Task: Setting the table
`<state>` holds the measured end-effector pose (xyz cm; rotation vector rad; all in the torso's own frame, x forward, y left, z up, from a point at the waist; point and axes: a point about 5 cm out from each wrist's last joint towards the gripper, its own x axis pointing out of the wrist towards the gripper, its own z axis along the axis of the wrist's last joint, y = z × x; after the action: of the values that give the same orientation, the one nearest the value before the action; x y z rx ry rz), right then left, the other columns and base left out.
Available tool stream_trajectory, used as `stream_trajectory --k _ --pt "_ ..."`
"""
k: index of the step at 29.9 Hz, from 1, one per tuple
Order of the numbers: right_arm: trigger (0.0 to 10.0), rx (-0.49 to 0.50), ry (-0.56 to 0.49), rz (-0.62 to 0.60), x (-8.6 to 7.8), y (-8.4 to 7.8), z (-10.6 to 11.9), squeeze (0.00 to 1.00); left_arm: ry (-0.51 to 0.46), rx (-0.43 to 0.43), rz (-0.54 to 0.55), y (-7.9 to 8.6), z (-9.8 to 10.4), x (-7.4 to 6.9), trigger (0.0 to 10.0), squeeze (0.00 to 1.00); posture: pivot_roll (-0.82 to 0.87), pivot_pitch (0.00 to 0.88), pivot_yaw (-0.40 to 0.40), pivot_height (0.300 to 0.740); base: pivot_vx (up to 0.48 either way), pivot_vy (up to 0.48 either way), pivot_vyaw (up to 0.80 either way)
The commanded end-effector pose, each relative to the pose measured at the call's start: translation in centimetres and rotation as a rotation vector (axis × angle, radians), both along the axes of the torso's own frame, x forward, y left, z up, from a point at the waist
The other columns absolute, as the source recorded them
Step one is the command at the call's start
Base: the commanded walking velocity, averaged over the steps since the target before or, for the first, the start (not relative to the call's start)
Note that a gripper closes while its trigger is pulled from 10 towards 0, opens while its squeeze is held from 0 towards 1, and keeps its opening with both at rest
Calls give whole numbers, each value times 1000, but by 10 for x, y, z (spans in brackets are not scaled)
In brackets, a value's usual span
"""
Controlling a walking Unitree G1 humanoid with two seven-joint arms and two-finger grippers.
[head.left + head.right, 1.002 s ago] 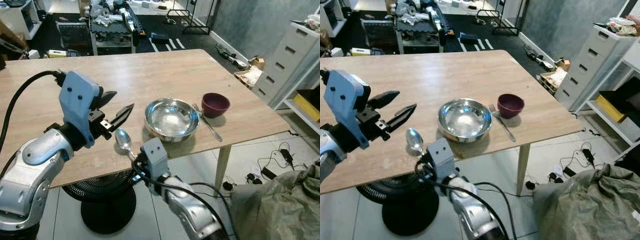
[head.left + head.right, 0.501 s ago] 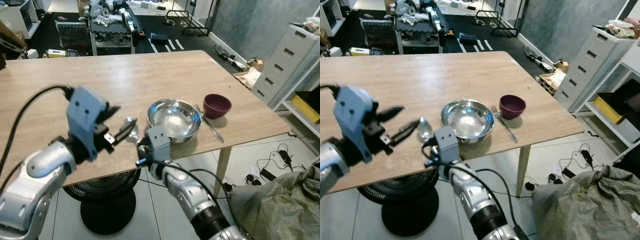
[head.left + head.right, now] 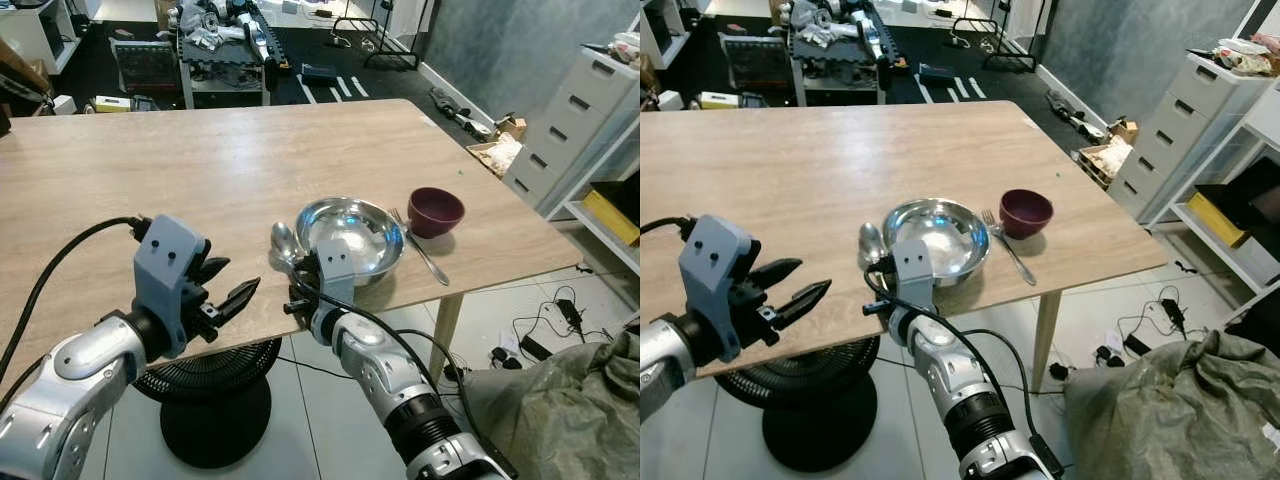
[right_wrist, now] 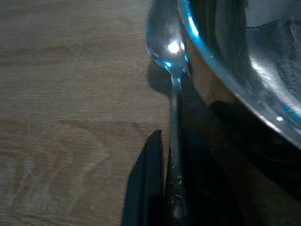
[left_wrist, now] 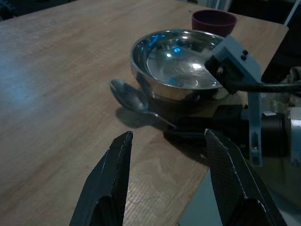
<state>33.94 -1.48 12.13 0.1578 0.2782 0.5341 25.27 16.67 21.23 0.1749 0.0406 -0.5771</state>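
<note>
Since a second ago we have carried the spoon (image 3: 283, 240) over beside the steel bowl (image 3: 350, 238), center frame, our right gripper (image 4: 171, 188) fingers pinching its handle. Left gripper (image 3: 222, 291) fingers hang spread. Fork (image 3: 420, 247) and cup (image 3: 436, 211) already sit right; release remains.

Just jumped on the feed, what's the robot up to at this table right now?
It is setting the table. The right gripper is shut on the spoon, holding it low beside the left side of the steel bowl. A fork lies on the bowl's right, with a maroon cup next to it. The left gripper hovers open near the wooden table edge, holding nothing.
</note>
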Motion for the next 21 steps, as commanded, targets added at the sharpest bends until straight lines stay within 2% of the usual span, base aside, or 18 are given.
stream_trajectory --k 1,2,3,4,8,9,10,11,13,15,17,19,20,21 --pt "10000 232 19 203 -29 84 33 1000 14 12 0 -1 -6 -1 10000 0 148 75 -40 740 0 0 0" --pt "10000 321 5 219 -30 85 44 1000 16 14 1 -2 -7 0 10000 0 145 73 -40 740 0 0 0" --pt "10000 321 5 219 -30 85 44 1000 16 14 1 -2 -7 0 10000 0 145 73 -40 740 0 0 0" --pt "10000 374 -5 219 -30 85 50 1000 17 15 0 -2 -8 1 10000 0 144 71 -39 740 0 0 0" --pt "10000 374 -5 219 -30 85 50 1000 17 15 0 -2 -8 1 10000 0 144 71 -39 740 0 0 0" --pt "10000 448 -13 211 -29 82 59 1000 18 18 1 -2 -9 1 10000 0 143 68 -37 740 0 0 0" --pt "10000 448 -13 211 -29 82 59 1000 18 18 1 -2 -9 1 10000 0 143 68 -37 740 0 0 0" --pt "10000 535 -33 217 -27 76 72 0 19 20 1 -2 -10 2 10000 0 140 60 -37 740 0 0 0" --pt "10000 606 -74 243 -27 63 86 0 20 23 0 -2 -12 2 10000 0 138 55 -38 740 0 0 0" --pt "10000 605 -90 258 -28 56 89 0 20 24 1 -2 -12 2 10000 0 134 55 -38 740 0 0 0" --pt "10000 589 -98 271 -30 51 88 0 20 25 2 -2 -12 2 10000 0 133 54 -38 740 0 0 0" --pt "10000 520 -129 308 -35 38 83 0 17 20 7 0 -12 2 10000 0 132 53 -38 740 0 0 0" --pt "10000 520 -129 308 -35 38 83 0 17 20 7 0 -12 2 10000 0 132 53 -38 740 0 0 0" --pt "10000 462 -145 338 -39 30 77 0 15 17 8 1 -11 2 10000 0 129 52 -37 740 0 0 0"
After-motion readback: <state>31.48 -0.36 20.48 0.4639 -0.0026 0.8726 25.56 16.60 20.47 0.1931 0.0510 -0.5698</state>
